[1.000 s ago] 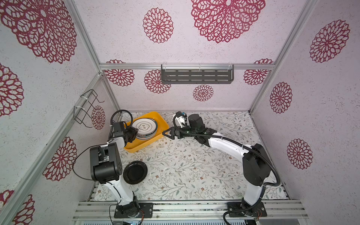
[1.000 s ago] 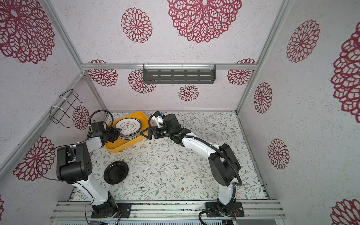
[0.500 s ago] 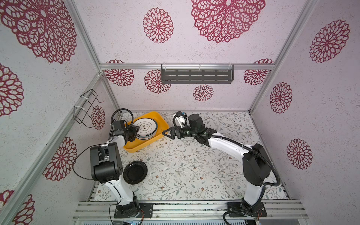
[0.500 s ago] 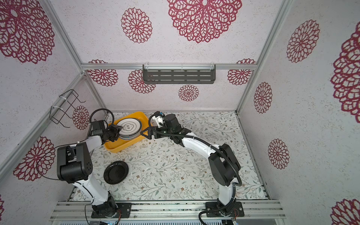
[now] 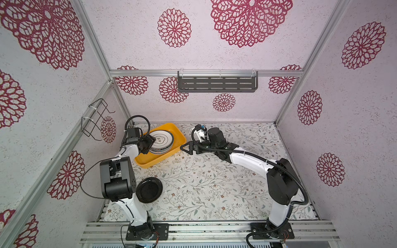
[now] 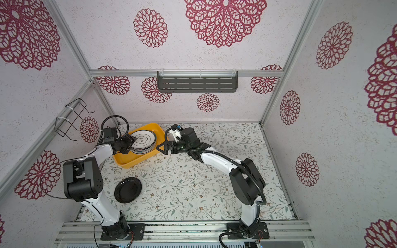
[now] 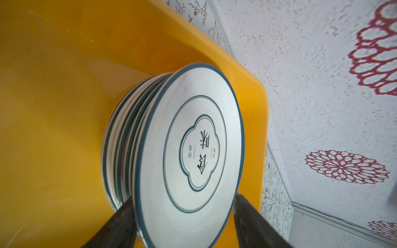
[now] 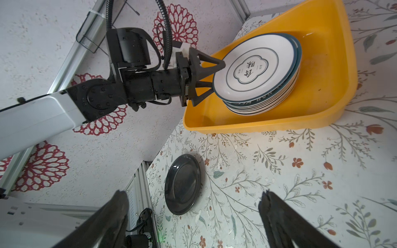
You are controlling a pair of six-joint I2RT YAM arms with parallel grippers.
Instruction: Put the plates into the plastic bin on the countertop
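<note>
STEP: top plate (image 7: 189, 154) set on stack (image 8: 264, 101) inside plastic bin (image 5: 160, 160), upper left of countertop (image 5: 214, 182) | left gripper (image 5: 148, 142): jaws apart, straddling its rim | right gripper (image 5: 186, 148): spread wide, empty, beside bin | NEXT, likely: back left clear, fetch black plate (image 5: 148, 190), lower left | TEXT: "食味" at plate centre; rim lettering unreadable

The countertop (image 5: 214, 182) carries the bin (image 5: 159, 159) at its far left and a black plate (image 5: 149, 190) nearer the front, apart.

Bright even light, soft shadows, sheen on the black plate (image 8: 182, 184); wrist edges blurred.
</note>
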